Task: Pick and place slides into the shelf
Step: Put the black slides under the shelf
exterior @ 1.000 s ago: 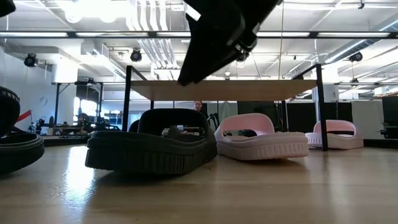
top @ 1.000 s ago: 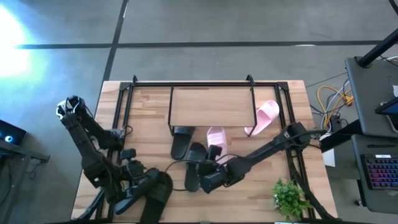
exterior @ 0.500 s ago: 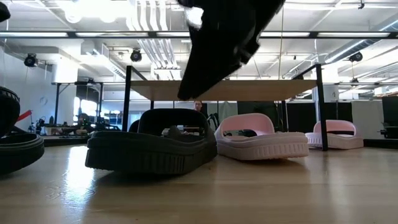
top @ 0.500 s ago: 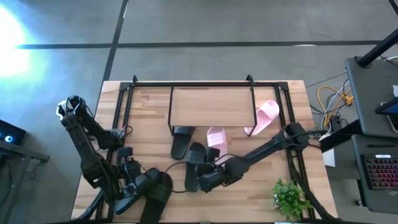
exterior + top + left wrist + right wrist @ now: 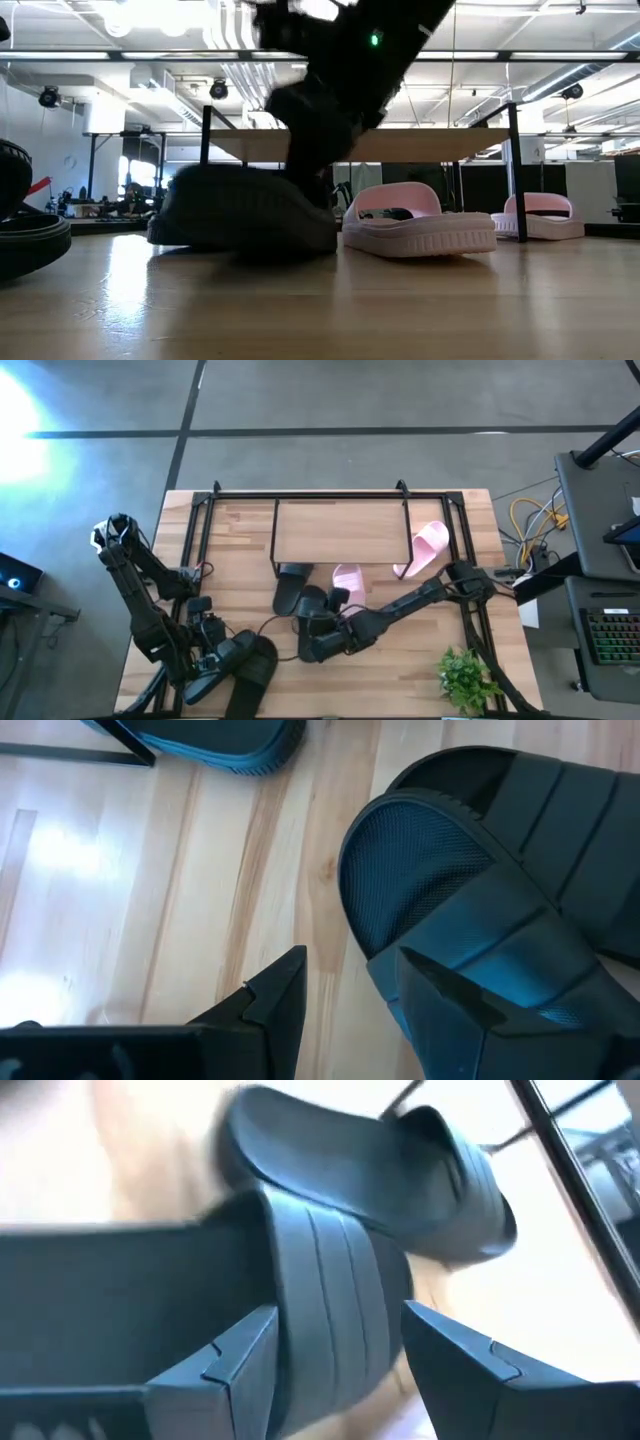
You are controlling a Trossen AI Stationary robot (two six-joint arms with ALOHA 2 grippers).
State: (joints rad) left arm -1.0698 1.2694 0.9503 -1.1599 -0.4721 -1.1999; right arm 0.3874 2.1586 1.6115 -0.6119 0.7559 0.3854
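Observation:
My right gripper (image 5: 318,643) stands open over a black slide (image 5: 240,210) in the middle of the table, one finger on each side of the slide's strap. Near the front left corner my left gripper (image 5: 222,660) is open at another black slide (image 5: 480,890). One finger is above that slide's strap and the other is over bare wood. Two pink slides (image 5: 347,582) (image 5: 425,548) and more black ones (image 5: 290,588) lie on their soles by the shelf (image 5: 340,530). My right gripper has the black slide's strap (image 5: 325,1320) between its two open fingers (image 5: 245,1345), and the strap fills the gap. The fingers slant down from the table's right and lie across the strap. The slide's near end is raised off the table. My left gripper: I cannot tell whether it touches the slide's rim (image 5: 375,955).
A small green plant (image 5: 465,678) stands at the front right corner. Black frame rails run along the table's left, right and far sides (image 5: 300,494). A further black slide (image 5: 215,738) lies close beyond my left gripper. Bare wood shows at the front middle (image 5: 400,310).
My right gripper has come down and toward the table's far side, onto the black slide in the middle. In the low view that slide has shifted under it and now shows blurred. The other slides have stayed put.

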